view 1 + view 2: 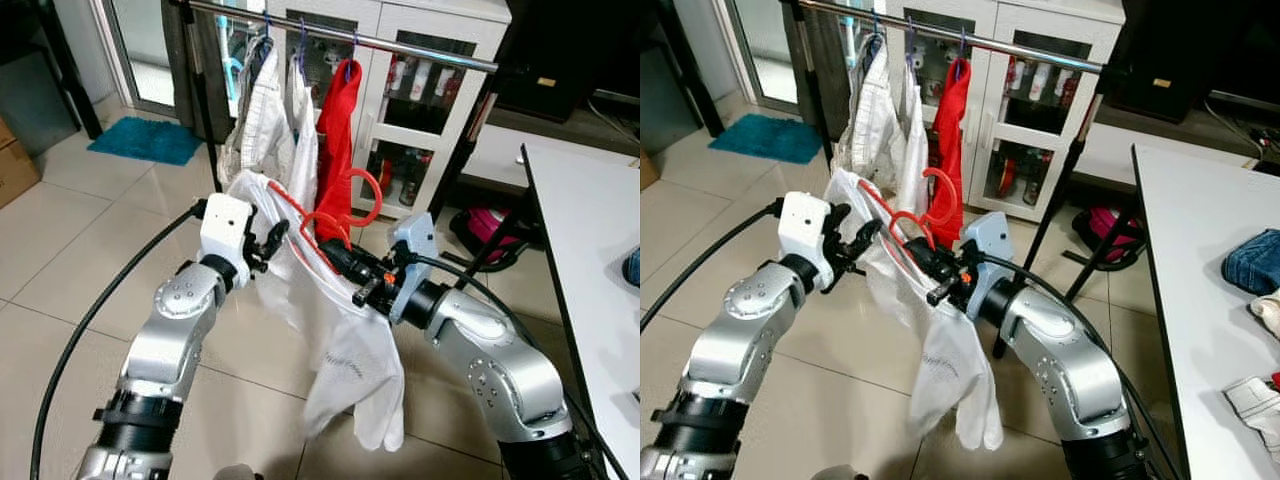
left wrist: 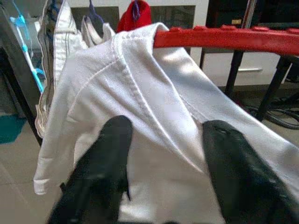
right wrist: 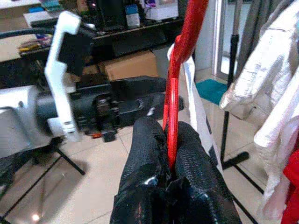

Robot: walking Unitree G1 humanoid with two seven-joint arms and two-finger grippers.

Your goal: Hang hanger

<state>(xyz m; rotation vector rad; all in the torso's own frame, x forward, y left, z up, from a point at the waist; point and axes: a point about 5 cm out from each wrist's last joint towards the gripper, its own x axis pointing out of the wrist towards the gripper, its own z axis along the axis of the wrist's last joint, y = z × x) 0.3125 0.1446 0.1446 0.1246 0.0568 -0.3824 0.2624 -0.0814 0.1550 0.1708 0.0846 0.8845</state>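
Red plastic hanger (image 1: 335,222) with white shirt (image 1: 340,330), held below metal rail (image 1: 400,45): right gripper (image 3: 170,140) jaws pinching it, hook free; left gripper (image 2: 161,154) jaws spread, near shoulder.

The hanger (image 3: 174,93) is glossy red plastic, pinched between the right gripper (image 3: 170,140)'s 2 matt, finely textured black fingers. The shirt (image 2: 154,140) is white woven cloth with stitched seams. The rail (image 1: 340,35) is shiny metal; the floor (image 1: 60,240) is glossy tile.
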